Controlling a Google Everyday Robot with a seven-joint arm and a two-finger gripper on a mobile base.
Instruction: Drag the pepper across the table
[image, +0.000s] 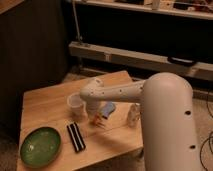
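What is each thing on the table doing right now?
gripper: pointing down at the pepper, right beside the cup
pepper: under the gripper
cup: upright
green plate: flat
black bar: lying flat
white bottle: standing
blue piece: lying flat

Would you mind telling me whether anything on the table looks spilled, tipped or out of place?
Nothing stands out. The cup and small white bottle stand upright on the table; the gripper is down at the pepper.
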